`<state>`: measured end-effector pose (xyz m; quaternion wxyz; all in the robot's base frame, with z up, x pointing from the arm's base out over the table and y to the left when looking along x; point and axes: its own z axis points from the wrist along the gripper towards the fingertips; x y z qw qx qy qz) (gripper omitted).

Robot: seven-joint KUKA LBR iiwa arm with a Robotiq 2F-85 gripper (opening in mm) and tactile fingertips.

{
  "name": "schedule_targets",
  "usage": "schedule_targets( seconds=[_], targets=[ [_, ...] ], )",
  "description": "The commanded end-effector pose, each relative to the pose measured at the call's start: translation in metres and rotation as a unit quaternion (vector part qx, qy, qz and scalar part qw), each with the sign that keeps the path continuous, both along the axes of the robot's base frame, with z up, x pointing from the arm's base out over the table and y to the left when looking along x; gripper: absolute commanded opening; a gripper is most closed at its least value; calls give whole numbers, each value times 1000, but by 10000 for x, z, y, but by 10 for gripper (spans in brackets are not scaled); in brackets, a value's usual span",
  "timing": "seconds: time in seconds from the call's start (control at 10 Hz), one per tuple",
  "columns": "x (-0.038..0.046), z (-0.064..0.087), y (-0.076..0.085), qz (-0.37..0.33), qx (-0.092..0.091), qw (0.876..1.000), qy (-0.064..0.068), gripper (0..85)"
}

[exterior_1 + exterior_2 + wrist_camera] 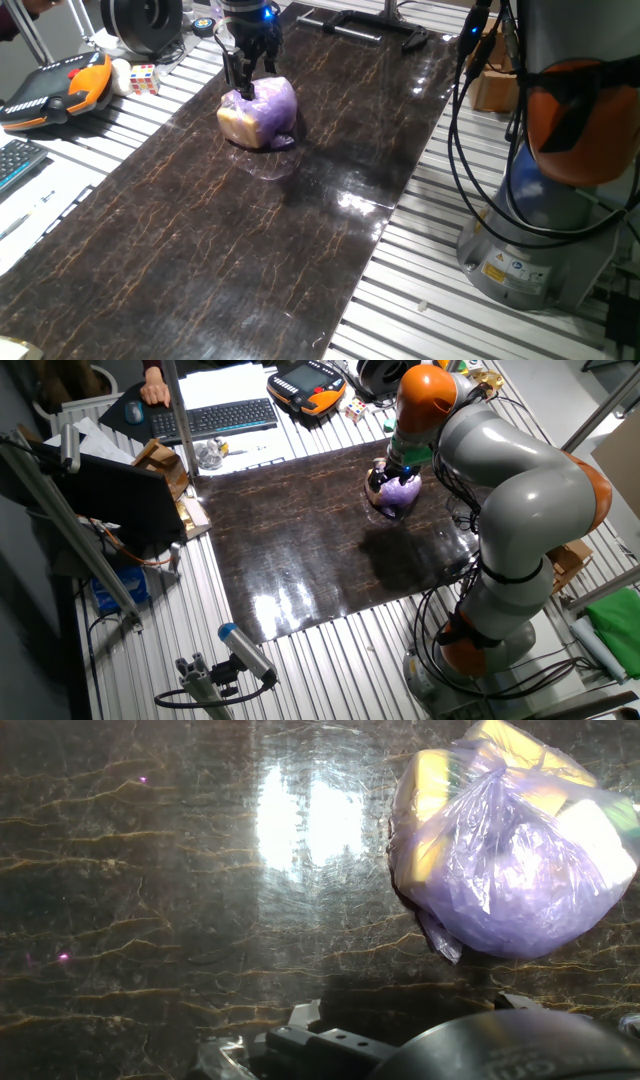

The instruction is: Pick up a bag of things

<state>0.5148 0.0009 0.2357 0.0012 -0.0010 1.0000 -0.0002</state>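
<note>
Gripper: the gripper (247,72) hangs straight above the bag, its dark fingers open well above the bag's top; they neither pinch plastic nor touch it.
Bag: the bag of things (258,112) sits on the dark marbled mat (250,250), toward its far end, a tan block showing at one side and the twisted tail (438,937) lying low on the mat.
Nearby: a small coloured cube (144,78) lies off the mat, well apart.
Doing it well: probably close on a bunched fold at the top, not the slick bulge, then lift slowly.
</note>
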Motion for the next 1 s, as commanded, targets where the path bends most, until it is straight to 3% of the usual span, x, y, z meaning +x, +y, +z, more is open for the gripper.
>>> schedule_targets(
  seconds=[0.0, 0.9],
  targets=[
    [1, 3, -3, -55, -8, 998, -9, 7],
    [4, -8, -20, -58, -2, 998, -8, 7]
  ],
)
